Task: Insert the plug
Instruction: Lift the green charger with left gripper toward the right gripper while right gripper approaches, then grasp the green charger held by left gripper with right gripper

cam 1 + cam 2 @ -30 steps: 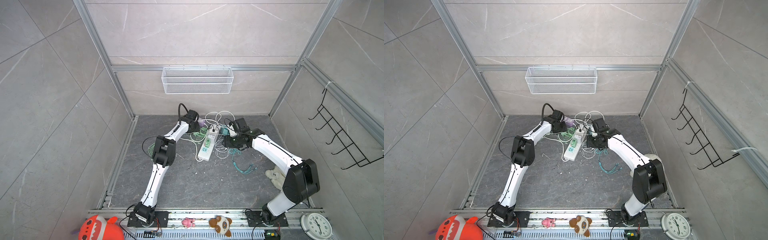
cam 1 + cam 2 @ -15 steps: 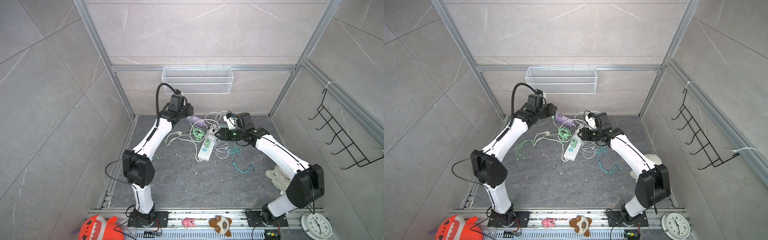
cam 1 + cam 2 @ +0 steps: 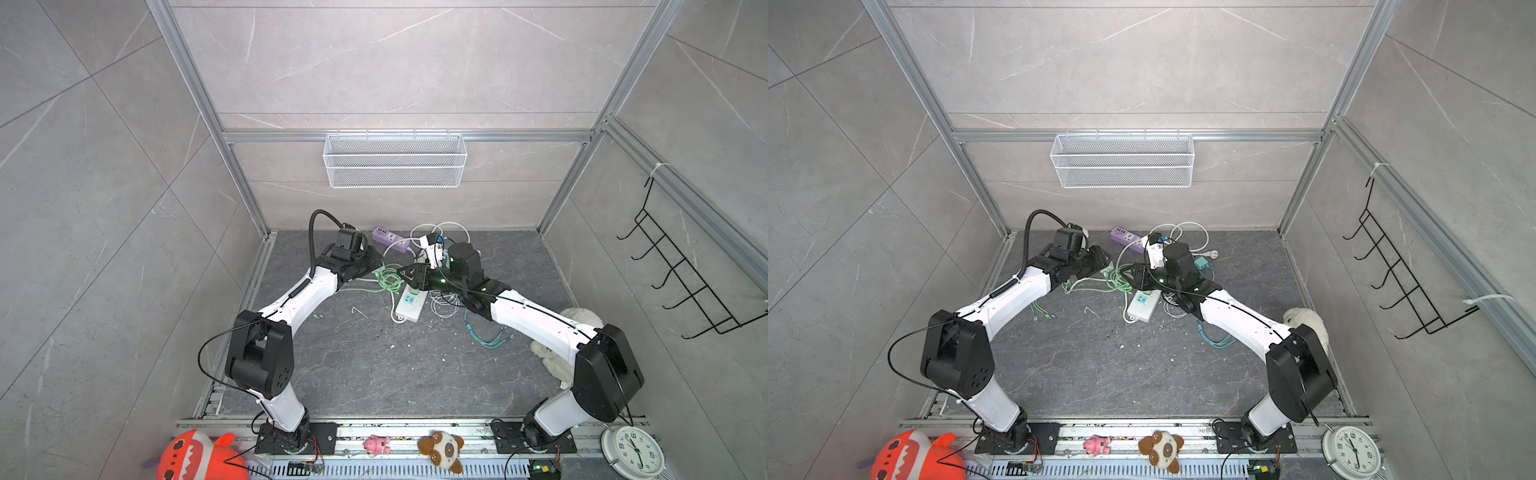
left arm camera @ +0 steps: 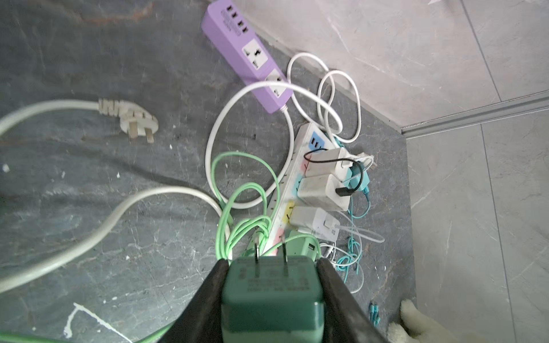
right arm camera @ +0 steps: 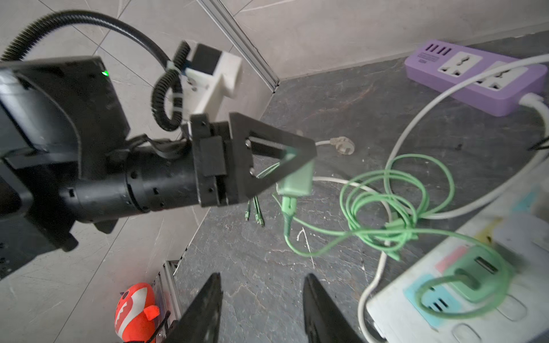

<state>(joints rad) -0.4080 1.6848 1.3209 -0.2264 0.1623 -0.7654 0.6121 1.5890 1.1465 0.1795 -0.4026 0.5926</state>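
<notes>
We clamp one green plug in the left gripper near the white strip — right gripper gapes empty, floor open.

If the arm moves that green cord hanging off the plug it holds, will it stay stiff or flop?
Probably floppy: the green cord sags in loops from the green charger in the left fingers. Likely light, being thin. It might snag, as its coils cross the white cable.

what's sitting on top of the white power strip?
Three white chargers and a green adapter are plugged into the top of the white power strip. The sockets beneath them are covered.
</notes>
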